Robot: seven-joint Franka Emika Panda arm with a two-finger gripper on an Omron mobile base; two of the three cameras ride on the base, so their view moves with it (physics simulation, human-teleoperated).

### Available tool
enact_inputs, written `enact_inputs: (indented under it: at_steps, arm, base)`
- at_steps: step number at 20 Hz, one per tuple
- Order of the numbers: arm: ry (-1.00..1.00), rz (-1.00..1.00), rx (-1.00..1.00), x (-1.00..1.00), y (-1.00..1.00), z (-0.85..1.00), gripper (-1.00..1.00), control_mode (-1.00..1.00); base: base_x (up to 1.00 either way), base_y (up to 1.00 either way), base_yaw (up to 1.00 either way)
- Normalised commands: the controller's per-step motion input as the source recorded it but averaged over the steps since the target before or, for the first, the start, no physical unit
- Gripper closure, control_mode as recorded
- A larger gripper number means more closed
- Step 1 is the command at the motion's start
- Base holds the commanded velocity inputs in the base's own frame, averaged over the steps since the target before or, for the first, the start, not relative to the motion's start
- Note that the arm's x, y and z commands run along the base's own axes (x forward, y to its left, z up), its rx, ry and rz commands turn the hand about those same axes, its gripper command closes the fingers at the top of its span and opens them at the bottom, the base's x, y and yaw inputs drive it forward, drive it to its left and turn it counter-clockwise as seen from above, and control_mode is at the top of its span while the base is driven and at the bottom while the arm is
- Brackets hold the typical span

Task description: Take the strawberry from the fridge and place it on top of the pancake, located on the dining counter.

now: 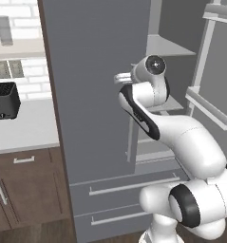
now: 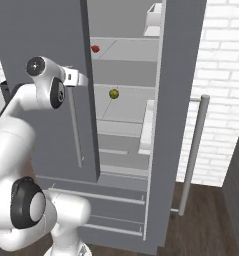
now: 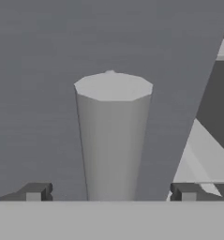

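Your hand (image 3: 111,192) is spread wide around the fridge (image 2: 176,100) handle (image 3: 112,140), gripping nothing. Next, close on the handle and pull the left fridge door open.

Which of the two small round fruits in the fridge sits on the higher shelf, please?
The red strawberry; the yellow-green ball sits one shelf lower and further right in the right base view.

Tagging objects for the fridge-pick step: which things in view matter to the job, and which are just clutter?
Job:
- strawberry, on an upper fridge shelf
- fridge, one door open
- door handle, between the open fingers

Clutter:
- yellow-green ball, one shelf lower
- black toaster on the wall counter
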Motion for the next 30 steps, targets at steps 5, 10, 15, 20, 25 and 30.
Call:
enact_inputs:
  at_steps: [5,10,15,20,25,30]
  arm:
    - [0.00,0.00,0.00,0.50,0.06,-0.01,-1.00,-1.00]
    - [0.00,0.00,0.00,0.40,0.03,0.00,1.00,-1.00]
    - [0.00,-0.03,0.00,-0.09,0.00,0.00,1.00,-1.00]
    - [0.00,-0.12,0.00,-0.64,0.18,-0.01,1.00,-1.00]
    - [0.04,-0.16,-0.06,-0.74,0.27,-0.08,1.00,-1.00]
    - [0.06,-0.16,-0.02,-0.76,0.31,-0.09,1.00,-1.00]
  base:
    - [0.00,0.00,0.00]
    - [0.00,0.00,0.00]
    - [0.00,0.00,0.00]
    - [0.00,0.00,0.00]
    - [0.00,0.00,0.00]
    - [0.00,0.00,0.00]
